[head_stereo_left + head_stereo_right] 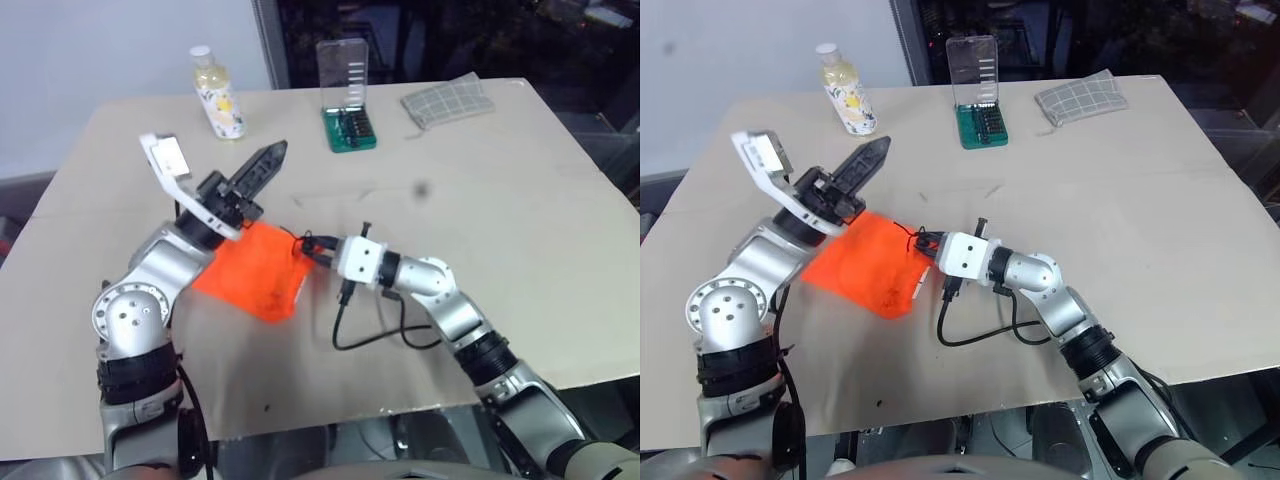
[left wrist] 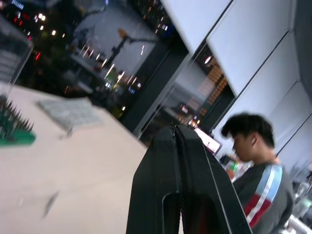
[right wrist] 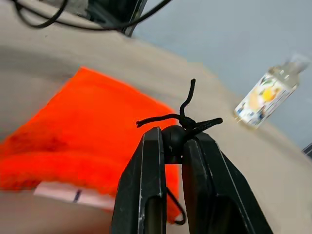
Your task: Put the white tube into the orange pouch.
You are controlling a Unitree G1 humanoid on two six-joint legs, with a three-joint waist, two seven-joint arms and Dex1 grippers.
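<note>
One orange pouch (image 1: 255,272) lies at table (image 1: 520,250) centre. Right gripper (image 3: 173,141), at its 3 o'clock, is clamped on the drawstring cord (image 3: 183,119). Left gripper (image 1: 262,165), jaws together and empty, hangs above. White tube not discernible; judged inside. Pull cord steadily.

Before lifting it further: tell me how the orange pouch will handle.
Likely floppy: the orange pouch lies flat and creased on the table. Probably light, thin fabric. The right pincer, shut on the drawstring cord, would likely leave it dangling and swinging.
</note>
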